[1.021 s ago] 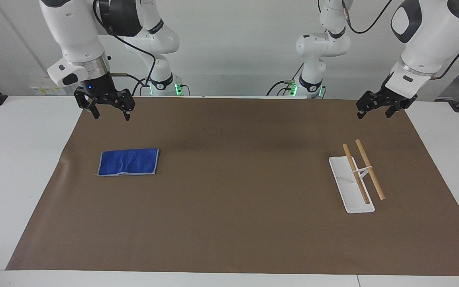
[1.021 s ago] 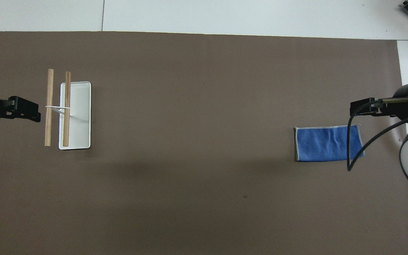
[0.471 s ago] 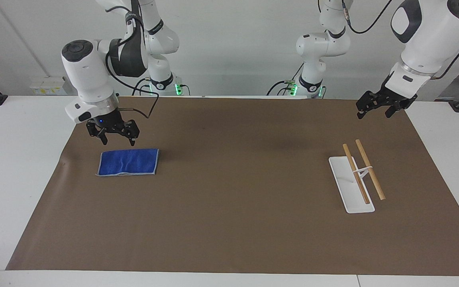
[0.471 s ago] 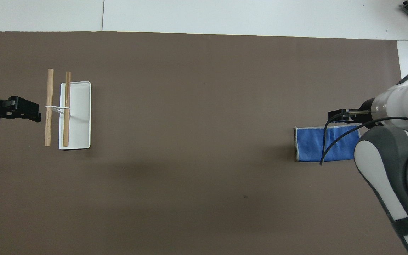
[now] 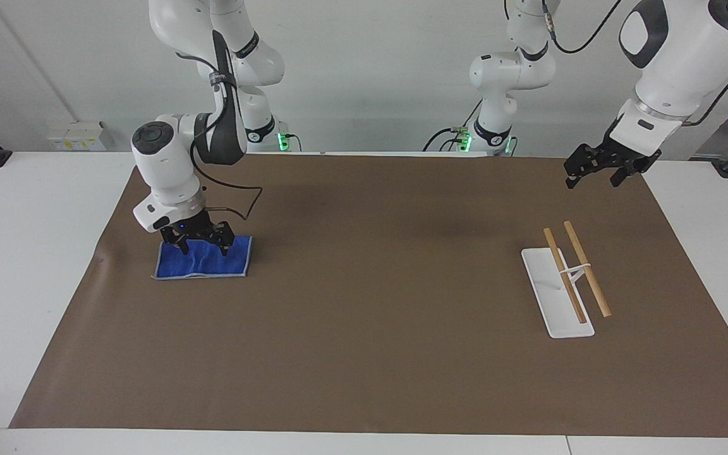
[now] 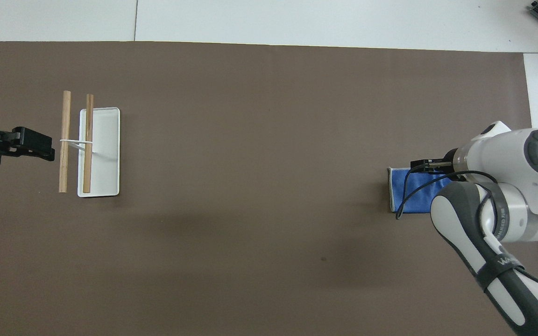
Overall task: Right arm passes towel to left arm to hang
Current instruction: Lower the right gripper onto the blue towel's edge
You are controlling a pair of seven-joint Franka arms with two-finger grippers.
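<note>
The blue towel (image 5: 205, 265) lies flat on the brown mat toward the right arm's end of the table. In the overhead view the towel (image 6: 418, 198) is largely covered by the right arm. My right gripper (image 5: 203, 248) is open and low over the towel's edge nearer to the robots, its fingertips just above the cloth; it also shows in the overhead view (image 6: 425, 164). My left gripper (image 5: 593, 175) is open and empty, and waits in the air over the mat at the left arm's end; it also shows in the overhead view (image 6: 33, 147).
A rack with a white base (image 5: 553, 309) and two wooden rods (image 5: 585, 268) stands toward the left arm's end; its base (image 6: 105, 154) also shows in the overhead view. The brown mat (image 5: 364, 328) covers most of the white table.
My right arm has come down from above the mat's edge to the towel, its gripper now just above the cloth. The towel, the rack and the left arm have not moved.
</note>
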